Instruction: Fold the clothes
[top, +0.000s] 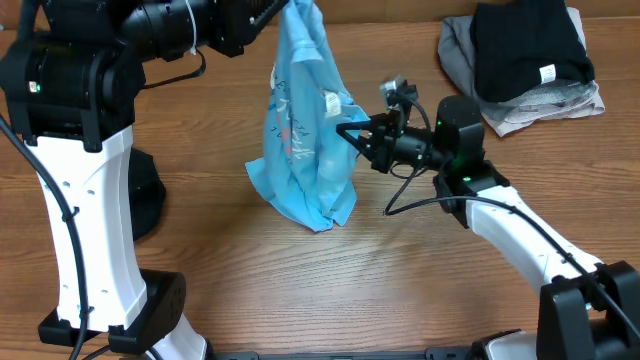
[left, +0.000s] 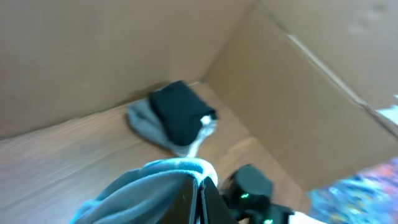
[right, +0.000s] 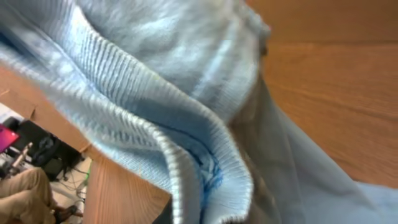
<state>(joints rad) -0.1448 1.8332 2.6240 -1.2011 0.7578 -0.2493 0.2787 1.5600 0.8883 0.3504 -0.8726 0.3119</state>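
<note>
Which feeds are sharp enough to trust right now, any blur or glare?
Overhead: sharp, evenly lit, no harsh glare, the light blue T-shirt crisp. Left wrist: blurred throughout, the black garment on the grey garment smeared. Right wrist: shirt fills the frame, ribbed edge sharp, the rest soft.

**Overhead view:** the table is seen from directly above and from far off, with both arm bases along the lower edge of the frame.

**Left wrist view:** the scene is taken from high up, past the left gripper's fingers, and is directed obliquely down across the table toward the pile of black and grey garments.

**Right wrist view:** the lens is held so near the light blue T-shirt that it fills most of the frame.

The T-shirt is shared by all three views. The pile and the right arm are shared by the overhead and left wrist views.
</note>
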